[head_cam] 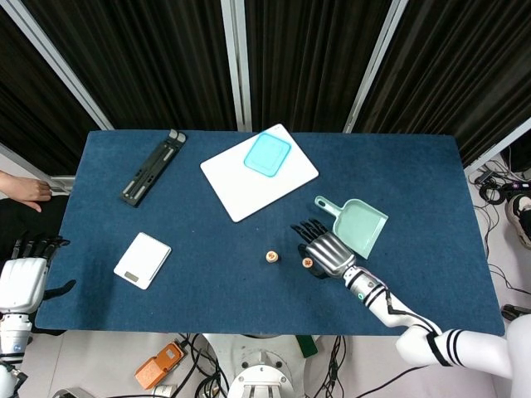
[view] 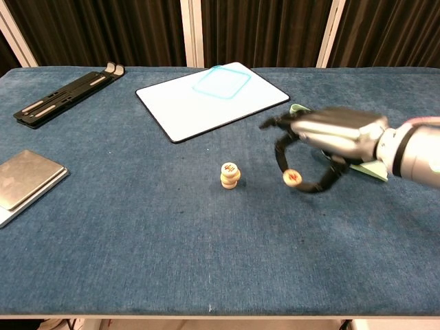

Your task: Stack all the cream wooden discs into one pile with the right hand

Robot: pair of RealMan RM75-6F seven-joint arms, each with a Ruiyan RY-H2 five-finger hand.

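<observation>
A small pile of cream wooden discs (view: 230, 175) (head_cam: 270, 257) stands near the table's middle, its top disc marked in red. My right hand (view: 323, 141) (head_cam: 323, 252) pinches another cream disc (view: 292, 178) (head_cam: 307, 264) between thumb and a finger, lifted off the cloth to the right of the pile. The held disc shows a red mark and sits about a hand's width from the pile. My left hand (head_cam: 25, 274) hangs off the table's left edge with fingers apart and nothing in it.
A mint dustpan (head_cam: 358, 225) (view: 371, 168) lies just behind my right hand. A white board (view: 213, 100) with a blue lid (view: 221, 83) sits at the back, a black rack (view: 65, 93) at back left, a scale (view: 24, 180) at left.
</observation>
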